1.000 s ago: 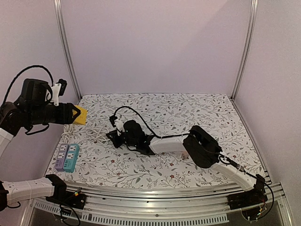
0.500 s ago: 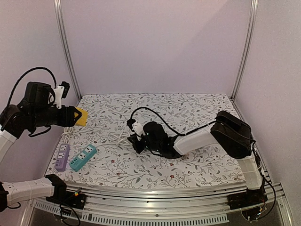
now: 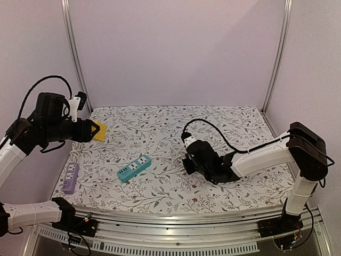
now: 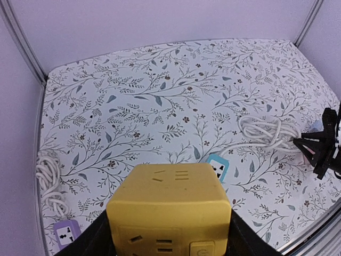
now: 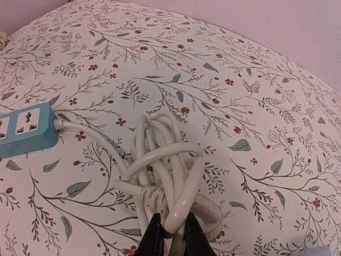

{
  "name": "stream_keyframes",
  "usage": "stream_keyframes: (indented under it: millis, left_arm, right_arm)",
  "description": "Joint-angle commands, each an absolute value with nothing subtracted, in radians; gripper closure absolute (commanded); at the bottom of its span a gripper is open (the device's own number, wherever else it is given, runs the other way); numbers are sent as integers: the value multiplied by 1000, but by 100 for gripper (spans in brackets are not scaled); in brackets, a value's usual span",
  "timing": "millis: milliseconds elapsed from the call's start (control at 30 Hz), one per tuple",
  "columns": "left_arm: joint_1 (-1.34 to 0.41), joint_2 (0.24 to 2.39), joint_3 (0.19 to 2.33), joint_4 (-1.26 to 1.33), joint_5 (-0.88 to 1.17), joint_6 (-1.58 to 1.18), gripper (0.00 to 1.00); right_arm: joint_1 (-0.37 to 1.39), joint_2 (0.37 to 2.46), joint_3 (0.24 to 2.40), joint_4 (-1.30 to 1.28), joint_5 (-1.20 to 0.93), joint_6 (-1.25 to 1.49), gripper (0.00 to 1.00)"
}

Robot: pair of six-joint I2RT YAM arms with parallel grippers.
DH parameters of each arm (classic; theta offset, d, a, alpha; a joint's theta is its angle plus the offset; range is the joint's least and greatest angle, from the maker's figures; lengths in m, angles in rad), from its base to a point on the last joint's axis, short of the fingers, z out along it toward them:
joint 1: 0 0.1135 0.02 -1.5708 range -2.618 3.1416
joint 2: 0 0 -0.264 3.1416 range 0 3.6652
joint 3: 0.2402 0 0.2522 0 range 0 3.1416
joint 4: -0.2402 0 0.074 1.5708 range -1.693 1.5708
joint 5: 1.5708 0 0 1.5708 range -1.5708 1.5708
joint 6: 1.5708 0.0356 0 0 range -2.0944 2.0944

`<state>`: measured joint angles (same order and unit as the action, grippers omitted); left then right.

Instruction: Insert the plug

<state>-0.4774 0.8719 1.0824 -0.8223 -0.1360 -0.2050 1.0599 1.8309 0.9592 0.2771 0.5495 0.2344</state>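
i see no plug inserted yet: my left end effector (image 3: 89, 129) grips the yellow socket cube (image 4: 169, 205), my right end effector (image 5: 171, 234) pinches the white cord (image 5: 162, 154) beside the teal power strip (image 3: 134, 168).

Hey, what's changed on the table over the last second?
The right claw, shut on the coiled white cord, swept to the right, dragging the teal power strip away from the purple power strip toward the middle. The purple strip stayed put; the left claw still holds the yellow cube socket aloft.
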Motion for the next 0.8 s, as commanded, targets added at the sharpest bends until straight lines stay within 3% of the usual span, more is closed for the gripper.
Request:
stream_keyframes:
  millis: [0, 167, 300, 433, 533, 633, 767]
  left_arm:
    - [-473, 882, 1063, -740, -96, -195, 100]
    - [-473, 922, 1048, -731, -35, -165, 100]
    - [-474, 959, 1060, -739, -19, -182, 100]
    - [-476, 998, 1085, -752, 57, -180, 100]
    - [-476, 1043, 1118, -777, 197, -146, 100]
    - [-477, 1117, 1173, -829, 281, -124, 100]
    - [-492, 1191, 1227, -835, 419, -62, 100]
  right_arm:
    - [1060, 1750, 948, 54, 702, 429, 97]
    - [1058, 1705, 943, -54, 710, 514, 82]
    - [1059, 1665, 955, -59, 692, 453, 62]
    - [1060, 1634, 970, -75, 669, 400, 33]
    - [1060, 1607, 987, -115, 670, 366, 18]
    - [1059, 1566, 987, -152, 676, 353, 11]
    - [1059, 1508, 994, -207, 658, 359, 10]
